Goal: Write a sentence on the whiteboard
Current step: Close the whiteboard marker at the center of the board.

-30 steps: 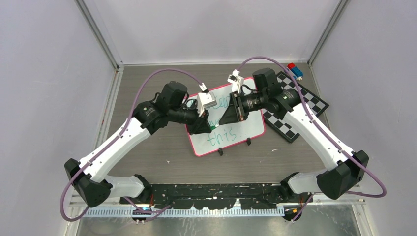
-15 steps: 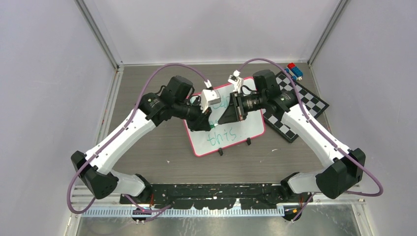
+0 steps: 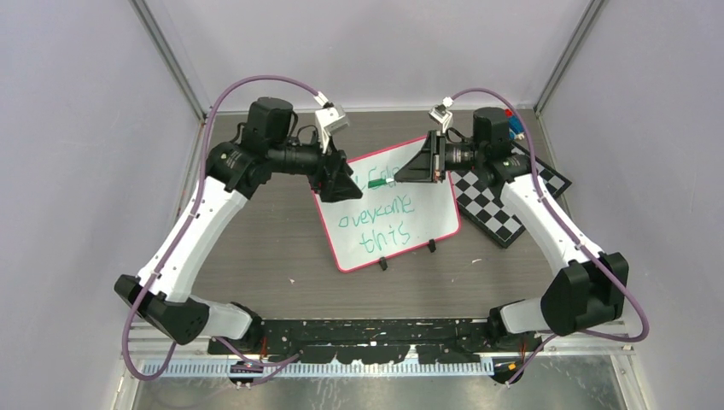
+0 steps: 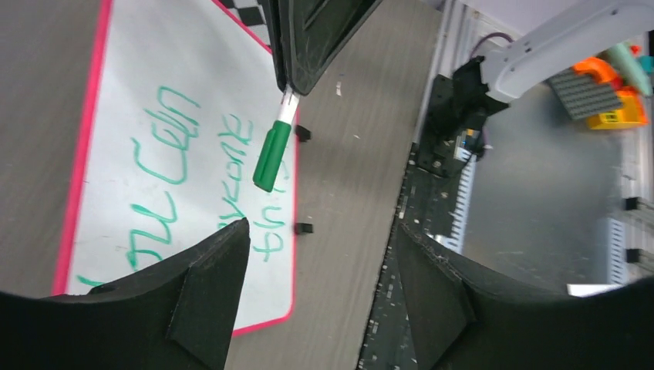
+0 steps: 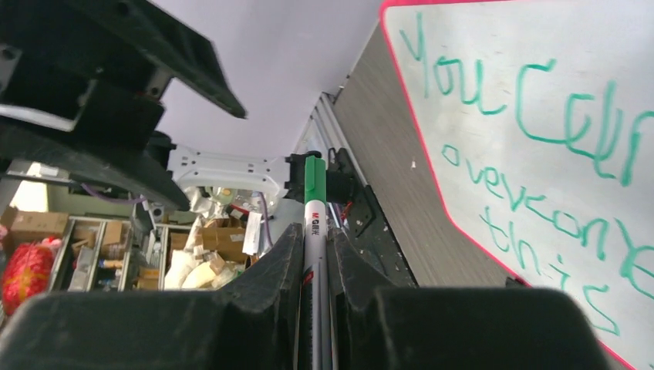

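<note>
Your right gripper (image 5: 315,239) is clamped on the green marker (image 5: 314,202), with most of the barrel buried between the fingers. Left gripper (image 4: 316,239) gapes wide with nothing in it. From above, both grippers cover part of the top line of the sentence (image 3: 376,212). The whiteboard (image 3: 435,205) lies flat mid-table, askew. Both arms reach over its far end, grippers facing each other.

whiteboard (image 3: 435,213): white face, pink-red rim
clips (image 3: 382,264): black
sentence (image 3: 376,213): green, I read it fine
marker (image 5: 314,220): green cap, white barrel
checkered board (image 3: 499,213): black-and-white squares
table (image 3: 256,239): dark grey-brown wood grain
left arm (image 3: 192,231), right arm (image 3: 546,222): white shells, black joints
cables (image 3: 256,81): purple
left gripper (image 4: 320,231), right gripper (image 5: 314,235): black, far as I see
</note>
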You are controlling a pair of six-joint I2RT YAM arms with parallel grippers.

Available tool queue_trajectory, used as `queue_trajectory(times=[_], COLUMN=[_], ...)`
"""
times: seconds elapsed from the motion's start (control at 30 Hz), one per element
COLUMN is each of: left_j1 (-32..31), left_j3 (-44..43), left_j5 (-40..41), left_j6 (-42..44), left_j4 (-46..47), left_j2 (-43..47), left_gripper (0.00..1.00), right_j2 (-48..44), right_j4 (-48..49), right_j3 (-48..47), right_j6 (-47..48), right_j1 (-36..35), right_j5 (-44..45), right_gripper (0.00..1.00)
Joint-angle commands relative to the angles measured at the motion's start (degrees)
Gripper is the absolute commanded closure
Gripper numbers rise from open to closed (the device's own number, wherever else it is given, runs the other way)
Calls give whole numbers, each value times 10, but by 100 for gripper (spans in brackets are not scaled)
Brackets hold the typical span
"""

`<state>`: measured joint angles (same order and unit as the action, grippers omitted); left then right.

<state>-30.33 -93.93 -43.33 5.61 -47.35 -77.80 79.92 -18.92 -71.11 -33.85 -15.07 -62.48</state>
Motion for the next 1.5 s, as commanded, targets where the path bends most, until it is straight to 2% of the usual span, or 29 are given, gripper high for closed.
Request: queue_trajectory(times=[0.0,0.13,0.27,0.37,0.43,0.5,0.67,0.87,1.0,1.17,1.33,1.47], left_j1=[24,25,24,23,18,14,8,-2,-26,-67,-99,-101], left_j3=[-20,7,30,33,35,38,49,51,39,7,-12,-21], left_j5=[-103,-151,-192,-206,-212,-217,-226,-219,-163,21,159,192], left_j6=[-52,-110,-166,-174,-183,-192,-191,-179,-147,-72,-34,-22], left_j4=[-44,-9,30,32,34,41,45,51,40,6,19,21], left_j2=[-16,-14,-19,-22,-22,-23,-23,-18,-20,-19,-12,-16], left_gripper=[29,32,40,45,47,53,79,100,100,100,100,100], right_j2=[-52,-63,-65,-60,-56,-51,-43,-39,-32,-15,5,24], right_j4=[231,254,246,207,145,109,85,66,45,36,11,-84], right_j3=[36,41,34,19,2,-16,-25,-31,-27,-9,-14,-61], right_j6=[-177,-202,-200,-171,-128,-98,-78,-65,-49,-53,-43,34], right_j1=[-6,-18,-48,-61,-66,-77,-92,-98,-117,-131,-135,-135], right_j5=[-52,-63,-67,-64,-60,-57,-52,-48,-37,-23,0,33], right_gripper=[100,100,100,100,100,100,100,100,100,100,100,100])
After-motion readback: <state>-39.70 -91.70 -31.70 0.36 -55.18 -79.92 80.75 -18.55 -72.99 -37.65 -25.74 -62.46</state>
